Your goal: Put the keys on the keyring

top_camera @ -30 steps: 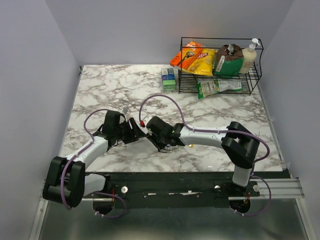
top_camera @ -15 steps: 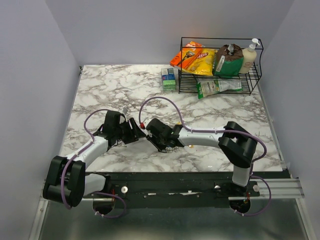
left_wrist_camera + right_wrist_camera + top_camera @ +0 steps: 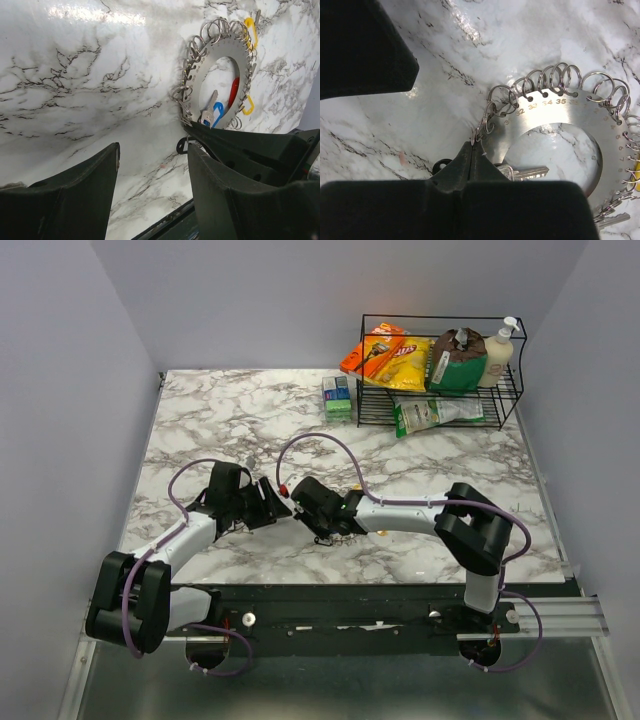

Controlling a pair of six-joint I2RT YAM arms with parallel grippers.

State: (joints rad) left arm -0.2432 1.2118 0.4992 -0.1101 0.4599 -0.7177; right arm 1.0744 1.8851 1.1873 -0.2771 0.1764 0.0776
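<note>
- Top external view first: where is there room to move?
- Lots of bare marble table (image 3: 250,410) behind the arms and out to both sides. A wire rack (image 3: 430,317) with snack bags (image 3: 400,360) sits in the far right corner, well apart.
- And the keyring (image 3: 555,112)?
- It lies flat near the front, where the two arms meet. It is a shiny, flat metal circle with a big round hole, tiny numbers, and little wire loops (image 3: 555,75) all round its edge. Some keys (image 3: 233,92) on it have yellow, red and blue heads.
- The right gripper (image 3: 472,145)?
- Squeezed tight, its dark tip right at one little loop. I cannot tell if it has hold of it.
- The left gripper (image 3: 154,150)?
- Its jaws are wide apart with nothing in them, just beside the keyring
</note>
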